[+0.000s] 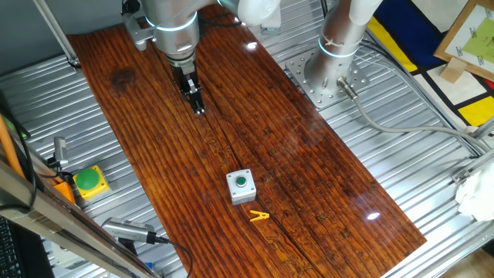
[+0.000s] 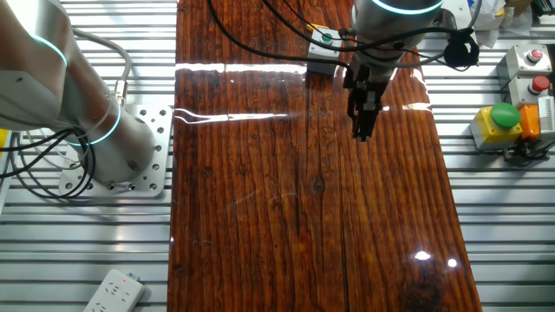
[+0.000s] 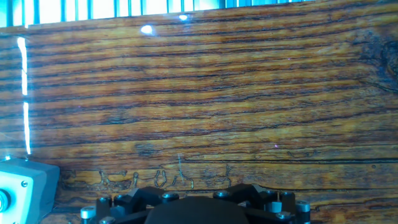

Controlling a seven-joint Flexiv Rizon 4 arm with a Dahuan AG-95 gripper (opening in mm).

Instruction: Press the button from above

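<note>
In one fixed view, a larger green button in a yellow housing (image 1: 90, 182) sits at the far left on the ribbed metal surface beside the wooden bench (image 1: 309, 170). To its right, near the top of the frame, the gripper (image 1: 198, 106) hangs from the arm above the bench, pointing downward over bare wood. Its fingers (image 1: 194, 96) appear as a single dark, narrow shape; no gap or contact between the tips can be resolved, so their state cannot be told. Further right and nearer the camera, the button (image 1: 241, 182), round and green, is set in the top face of a small square light-grey box (image 1: 240, 188) that rests flat on the bench, well apart from the gripper. A small yellow clip (image 1: 259, 217) lies on the wood just beside the box, on its near right. At the upper right, a round metal arm base (image 1: 328, 73) is bolted to the ribbed surface beside the bench. In the other fixed view, the box stands near the top of the frame, and the gripper (image 2: 362, 130) is to its right and nearer the camera, not over it. In the hand view, only a corner of the box (image 3: 25, 186) shows at the lower left edge, with wood grain filling most of the remaining frame.
</note>
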